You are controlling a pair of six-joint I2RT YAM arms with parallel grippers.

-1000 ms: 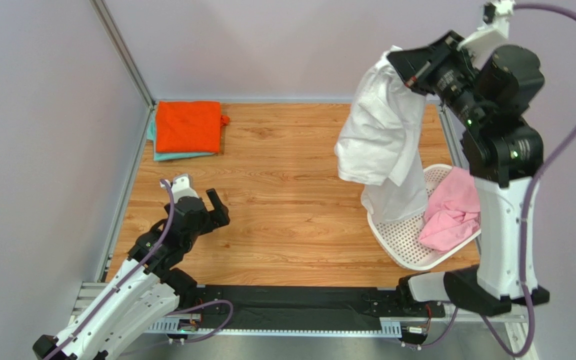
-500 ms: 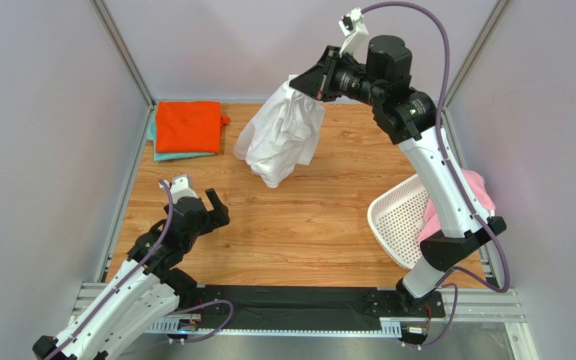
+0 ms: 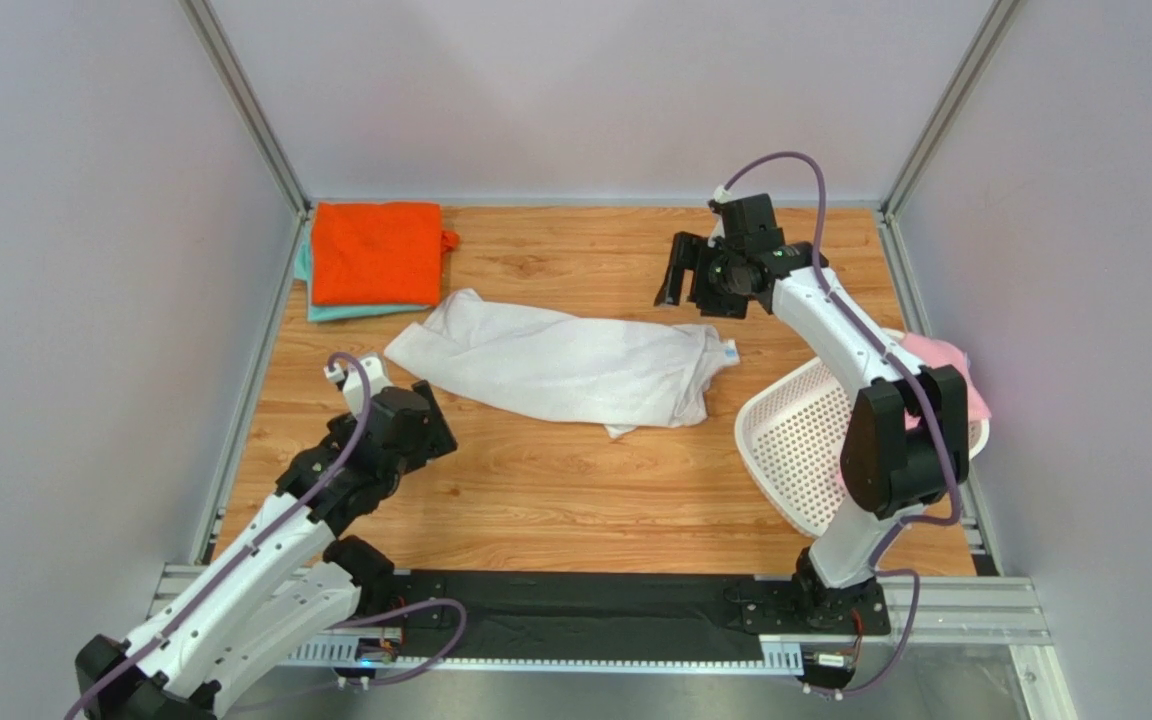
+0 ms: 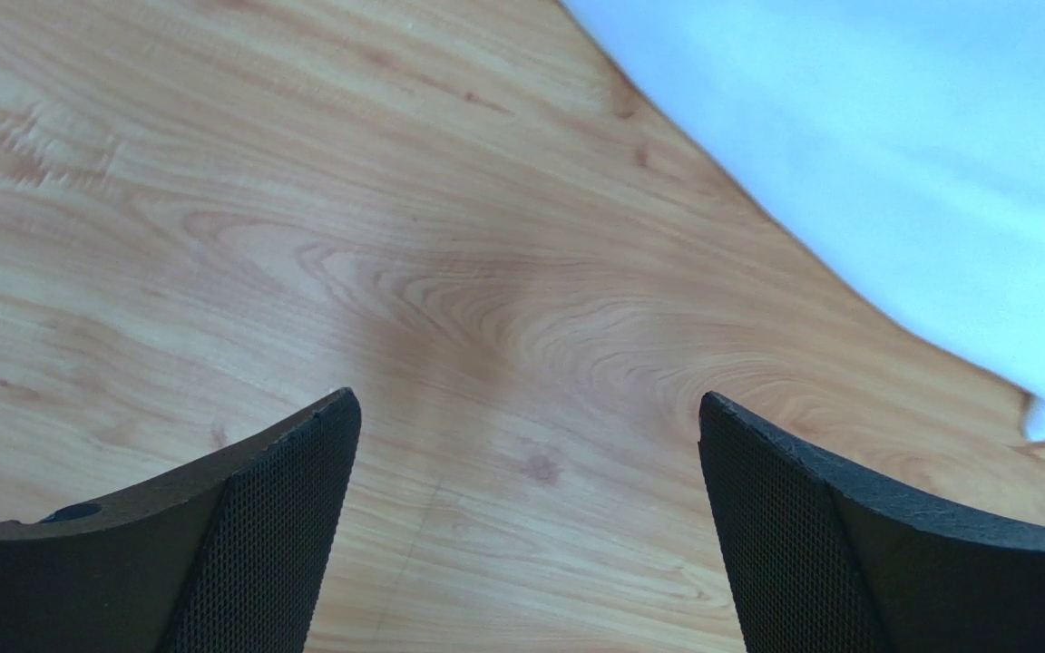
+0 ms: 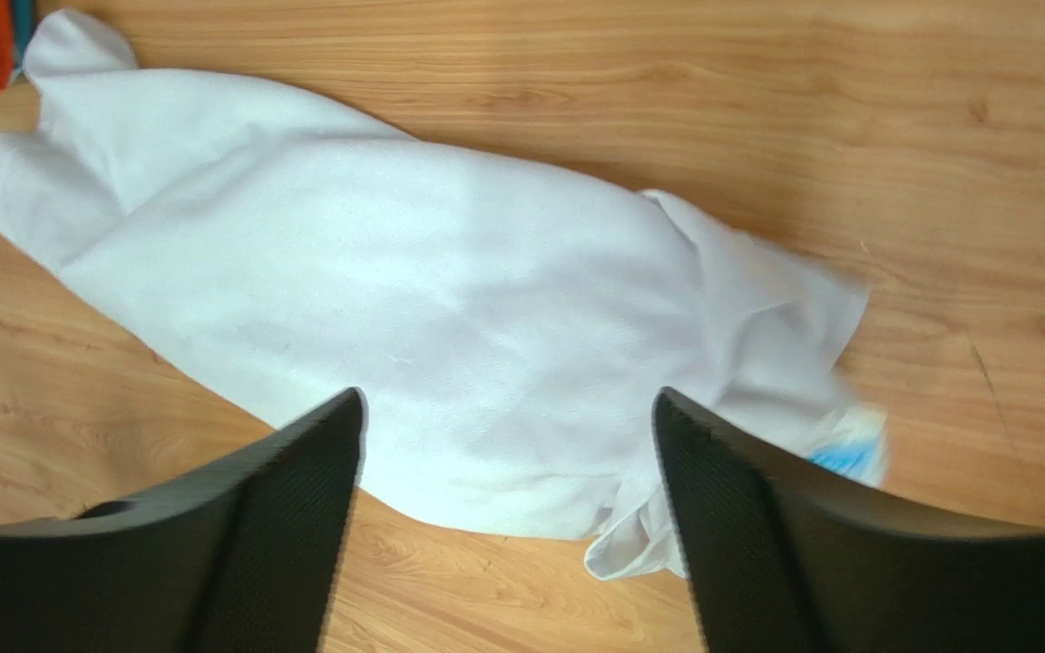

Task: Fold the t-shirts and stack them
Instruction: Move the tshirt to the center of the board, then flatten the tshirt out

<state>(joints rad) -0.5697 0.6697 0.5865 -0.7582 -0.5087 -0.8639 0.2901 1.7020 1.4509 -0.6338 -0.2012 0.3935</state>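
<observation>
Though lying flat on the wooden table (image 3: 597, 495), not folded yet: big white t-shirt (image 3: 560, 365), long and crumpled, across the middle. At its right end, a small blue label (image 5: 848, 456), blurry. Far back on the left, a folded orange t-shirt (image 3: 375, 251) on top of a teal t-shirt (image 3: 357, 314), with only a thin edge in sight. Over on the right, a pink t-shirt (image 3: 946, 360) bunched at the white basket (image 3: 793, 443), mostly hidden behind the right arm (image 3: 838, 323). Up over the white shirt's right end, right gripper (image 5: 504, 395), fingers spread wide, nothing between them. Near the left end, left gripper (image 4: 525, 397), spread wide too, over bare wood, close to the cloth edge, not touching.
</observation>
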